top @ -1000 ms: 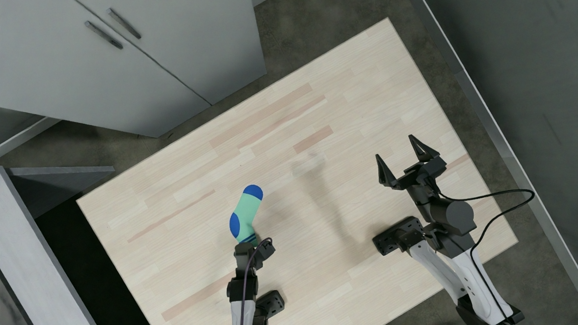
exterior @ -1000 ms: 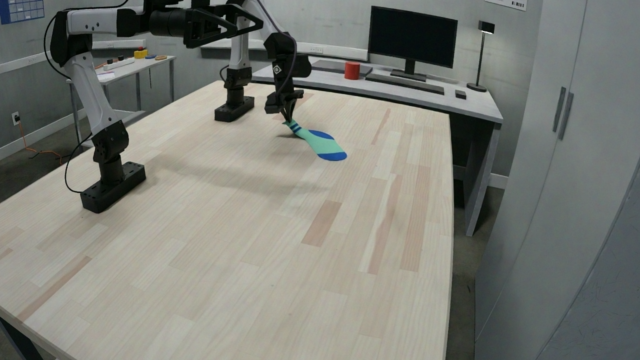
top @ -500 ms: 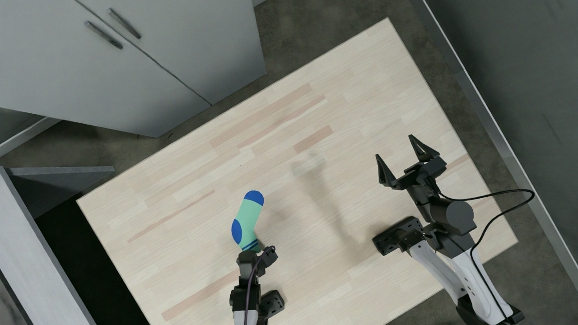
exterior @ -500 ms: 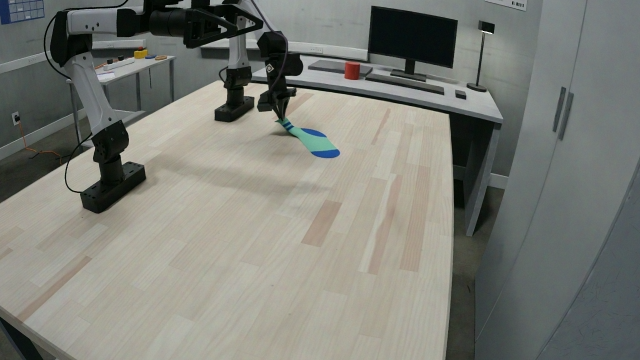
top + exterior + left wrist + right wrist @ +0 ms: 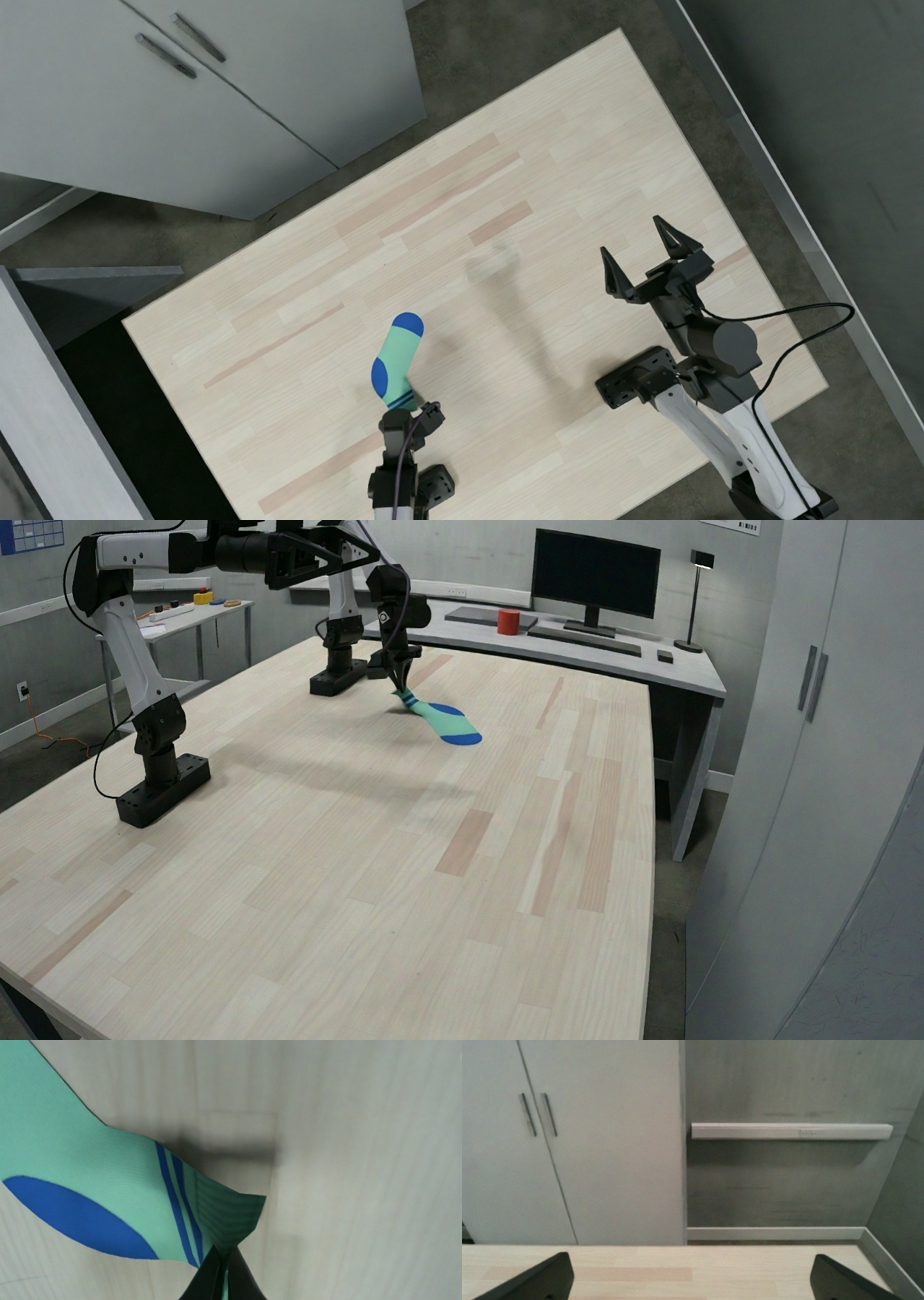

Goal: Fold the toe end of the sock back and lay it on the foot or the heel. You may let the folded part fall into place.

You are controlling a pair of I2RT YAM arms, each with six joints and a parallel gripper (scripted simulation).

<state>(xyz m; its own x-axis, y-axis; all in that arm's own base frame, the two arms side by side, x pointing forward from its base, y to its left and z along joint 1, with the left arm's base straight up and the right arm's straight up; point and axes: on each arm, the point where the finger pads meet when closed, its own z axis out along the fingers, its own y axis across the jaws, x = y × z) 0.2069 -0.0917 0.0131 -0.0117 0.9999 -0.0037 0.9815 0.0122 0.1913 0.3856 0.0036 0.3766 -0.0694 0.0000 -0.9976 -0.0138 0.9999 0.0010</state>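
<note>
A mint green sock [image 5: 401, 349] [image 5: 445, 723] [image 5: 90, 1152] with blue toe, blue heel and two blue cuff stripes is stretched out unfolded. Its blue toe [image 5: 408, 323] [image 5: 461, 739] lies on the table, pointing away from the left arm. The toe is out of the left wrist view. My left gripper [image 5: 401, 689] [image 5: 224, 1255] is shut on the sock's cuff, which is pinched together and raised a little above the table. In the top view the left fingertips are hidden. My right gripper [image 5: 629, 232] is open and empty, high above the table, far from the sock.
The wooden table [image 5: 452, 362] [image 5: 362, 934] [image 5: 736, 1271] carries both arm bases. A desk [image 5: 684, 672] with a monitor [image 5: 594, 575] and a red cup [image 5: 508, 622] stands beyond one table edge. A tall cabinet [image 5: 258, 58] [image 5: 624, 1148] stands beyond another edge.
</note>
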